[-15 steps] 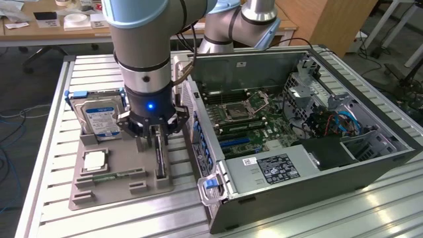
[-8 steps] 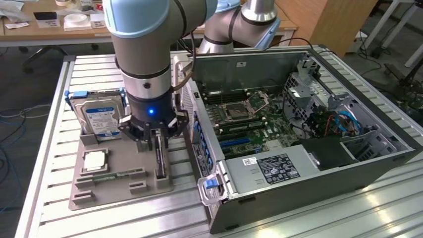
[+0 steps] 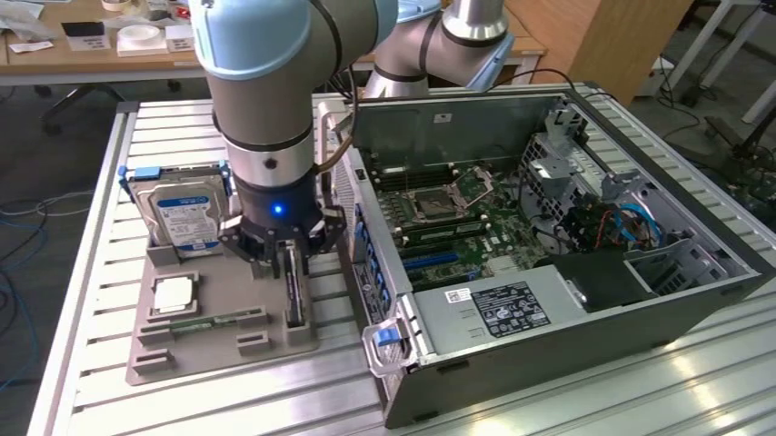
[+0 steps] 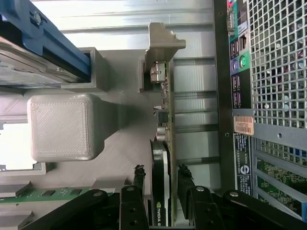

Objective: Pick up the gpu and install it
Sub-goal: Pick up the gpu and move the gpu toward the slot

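Note:
The gpu (image 3: 293, 292) stands on its edge in a slot of the grey parts tray (image 3: 182, 356), just beside the open computer case (image 3: 570, 300). My gripper (image 3: 286, 262) hangs straight down over it. In the wrist view the gpu (image 4: 161, 155) is a thin dark card running between my black fingers (image 4: 138, 175). The gripper (image 4: 161, 171) is open and straddles the card, with a narrow gap showing on one side. The card's far end, with its port, rests against a grey tray post (image 4: 165, 43).
On the tray sit a silver hard drive (image 3: 188, 216) in a blue-railed holder, a processor chip (image 3: 174, 295) and a green memory stick (image 3: 221, 320). The case's rear panel (image 4: 268, 72) stands close alongside the card. The motherboard (image 3: 452, 211) lies exposed inside the case.

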